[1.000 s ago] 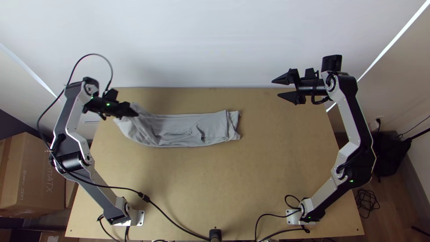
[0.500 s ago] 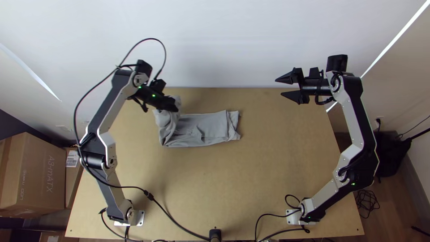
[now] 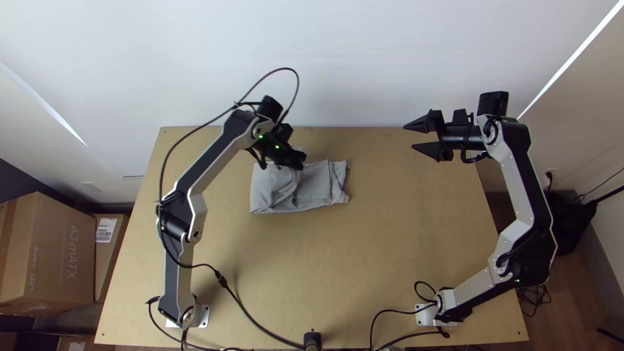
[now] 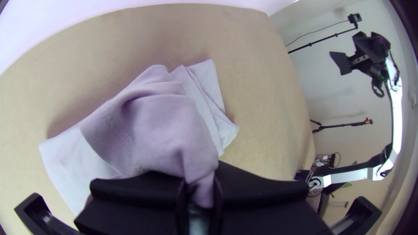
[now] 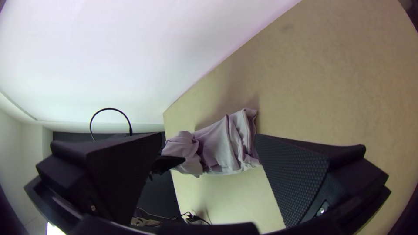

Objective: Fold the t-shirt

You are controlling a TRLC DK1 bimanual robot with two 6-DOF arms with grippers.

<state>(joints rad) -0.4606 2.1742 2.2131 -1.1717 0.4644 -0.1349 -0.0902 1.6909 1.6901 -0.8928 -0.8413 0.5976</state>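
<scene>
The t-shirt (image 3: 314,187) lies on the far half of the table (image 3: 390,260), right of the boxes (image 3: 49,253).

Silver-grey links (image 3: 511,175); black joints (image 3: 174,226); black cables (image 3: 285,69); tiny green lights (image 3: 277,147).

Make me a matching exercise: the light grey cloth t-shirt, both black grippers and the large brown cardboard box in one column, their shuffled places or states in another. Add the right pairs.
1. T-shirt
2. Left gripper
3. Right gripper
4. Cardboard box

A. fingers apart, holding nothing
B. past the table's left edge
C. partly folded over itself
D. clamped on cloth

Pairs: 1-C, 2-D, 3-A, 4-B
</scene>
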